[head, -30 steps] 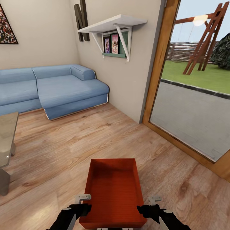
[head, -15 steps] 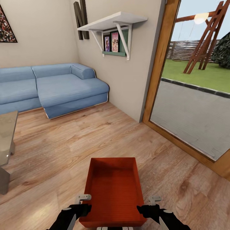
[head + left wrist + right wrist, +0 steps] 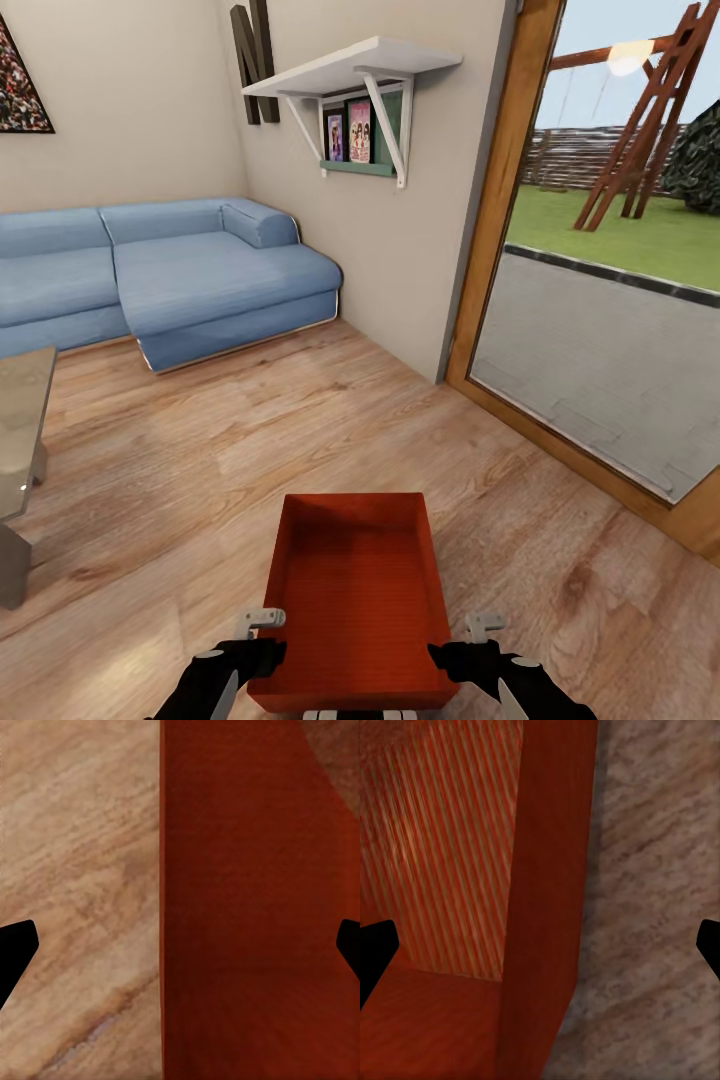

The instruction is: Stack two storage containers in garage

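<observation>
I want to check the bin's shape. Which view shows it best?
The head view: the whole open-topped bin shows, on the wood floor. The left wrist view shows just one wall; the right wrist view, a wall edge and some ribbed interior.

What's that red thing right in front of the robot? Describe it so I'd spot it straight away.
Start at the big blue sofa against the far wall, then follow the light wood plank floor toward the robot. Between the left hand and right hand sits the storage container: an open-topped orange-red rectangular bin with thin walls, nothing inside, the one red thing on the pale boards.
</observation>
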